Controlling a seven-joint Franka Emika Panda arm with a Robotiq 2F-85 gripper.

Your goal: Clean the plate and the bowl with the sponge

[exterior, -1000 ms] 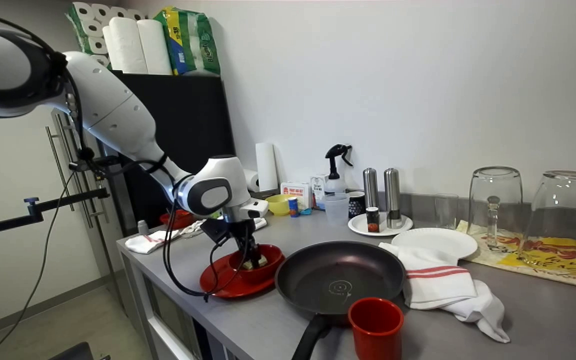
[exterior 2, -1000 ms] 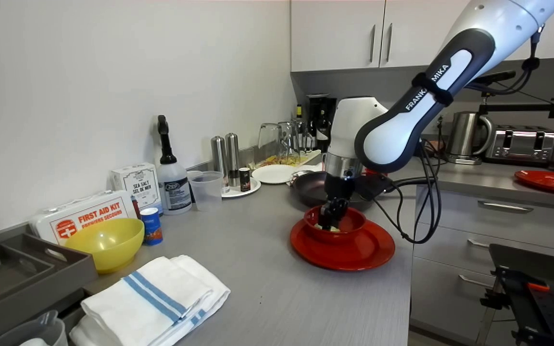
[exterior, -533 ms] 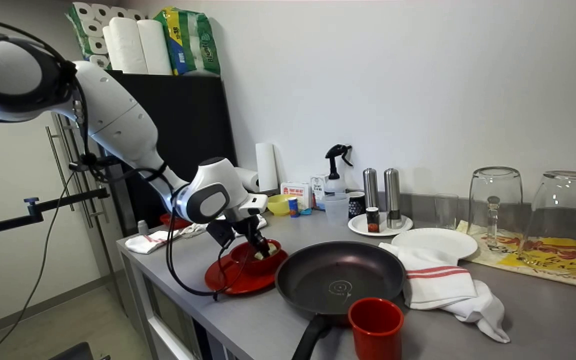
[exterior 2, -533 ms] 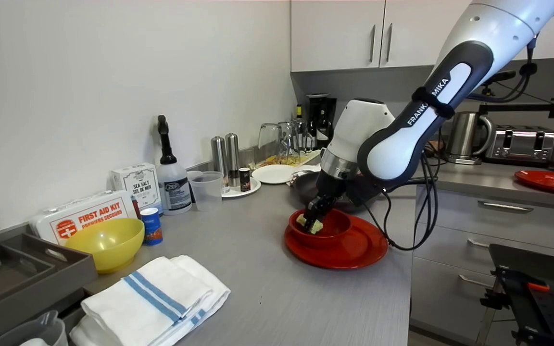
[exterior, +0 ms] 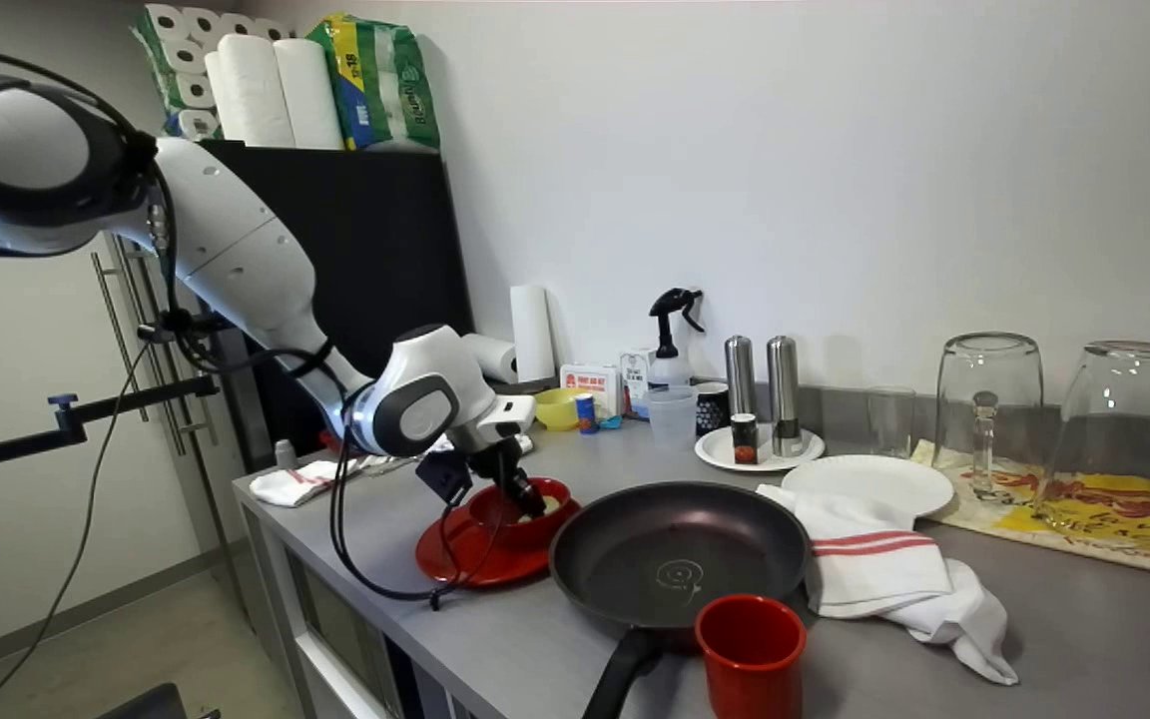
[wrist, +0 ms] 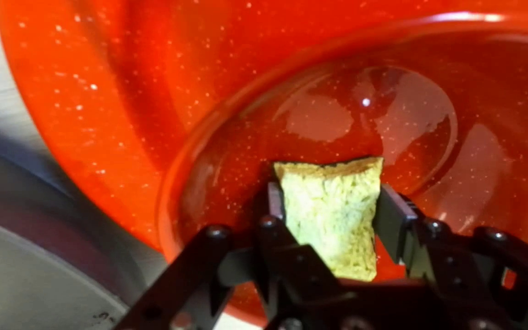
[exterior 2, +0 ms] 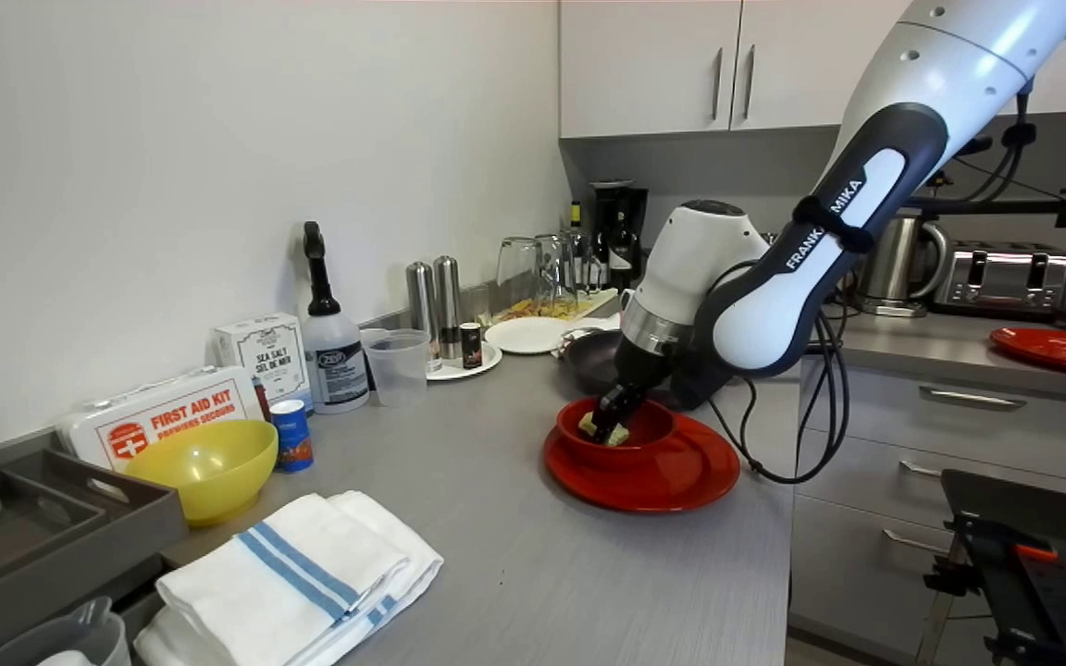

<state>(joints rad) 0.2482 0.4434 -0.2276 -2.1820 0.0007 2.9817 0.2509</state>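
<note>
Fingers (wrist: 394,224) pinch the sponge (wrist: 330,220) between them: likely light and soft, best held mid-side; the bowl (wrist: 241,156) around them looks slippery

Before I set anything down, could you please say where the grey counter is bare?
Bare grey counter lies between the folded blue-striped white cloth and the round red plate. Crowded: along the white wall, around the white spray bottle.

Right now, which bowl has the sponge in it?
The red bowl on the red plate: the tool grips the sponge inside it. The yellow bowl by the first aid kit shows none.
</note>
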